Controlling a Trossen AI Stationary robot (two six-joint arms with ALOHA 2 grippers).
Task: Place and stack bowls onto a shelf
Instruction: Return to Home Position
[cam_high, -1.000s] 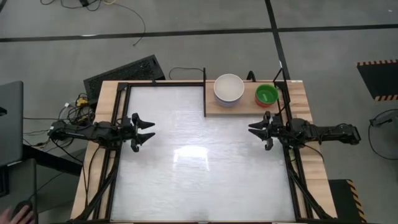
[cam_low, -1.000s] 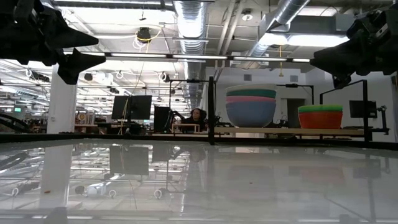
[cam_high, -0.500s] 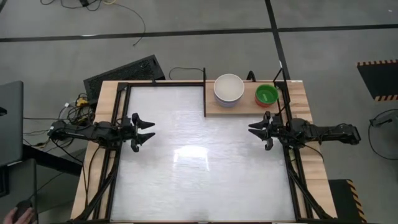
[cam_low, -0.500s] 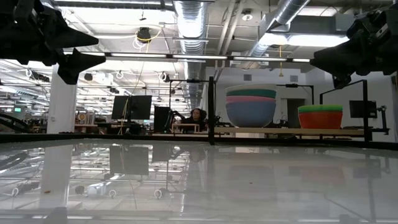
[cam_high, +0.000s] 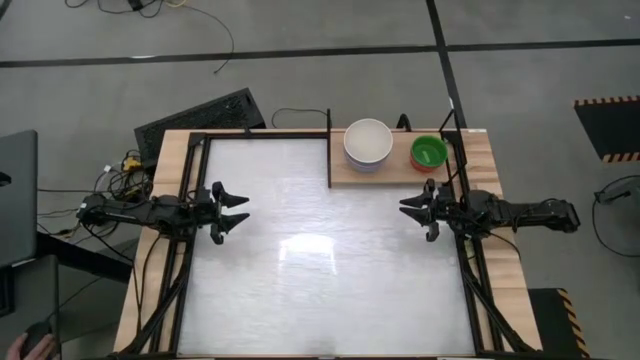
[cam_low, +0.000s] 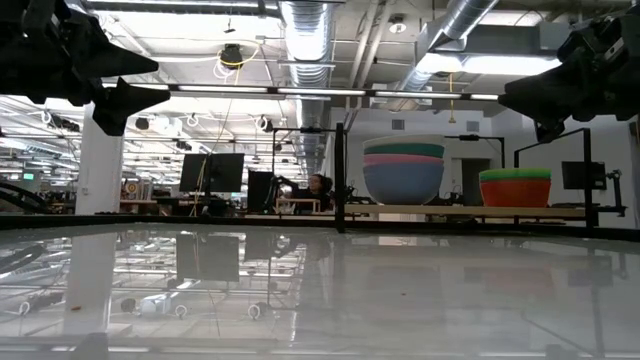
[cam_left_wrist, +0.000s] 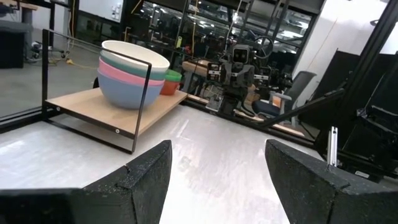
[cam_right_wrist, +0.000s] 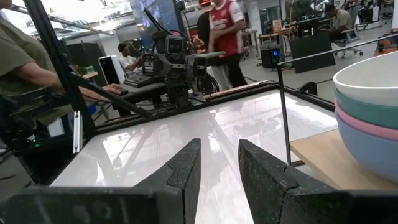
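While both arms reach in level from the sides, the near half of the worktop (cam_high: 320, 290) shows only its glossy white surface mirroring the ceiling lights.

About midway back, the left hand (cam_high: 244, 209) hangs above the left edge and points right. It is empty, and its two fingers are spread wide. Facing it from the right edge is the right hand (cam_high: 404, 208), also empty, its fingers parted by a narrower gap. The two hands are well apart, with the middle of the worktop between them, and neither touches a bowl.

Farther back, the shelf (cam_high: 395, 177) sits in the far right corner of the worktop. It is a light wooden plank with thin black posts (cam_low: 340, 175) at its ends.

Two stacks stand on the shelf:
- **Left end, larger bowls:** the white bowl (cam_high: 368, 143) is on top, with the teal bowl (cam_low: 403, 149) under it, then the pink bowl (cam_low: 403, 158), and the blue bowl (cam_low: 403, 185) resting on the wood.
- **Right end, just beside it but not touching:** the smaller green bowl (cam_high: 428, 152) is nested in a red bowl (cam_low: 515, 192). I cannot tell whether more bowls lie inside that stack.

Both stacks stand upright, a little behind the right hand, but only the smaller one is farther right than its fingertips.

Beyond the far left corner, a large dark perforated panel lies on the floor. In the room behind the shelf, a person (cam_low: 318, 187) sits at a desk.
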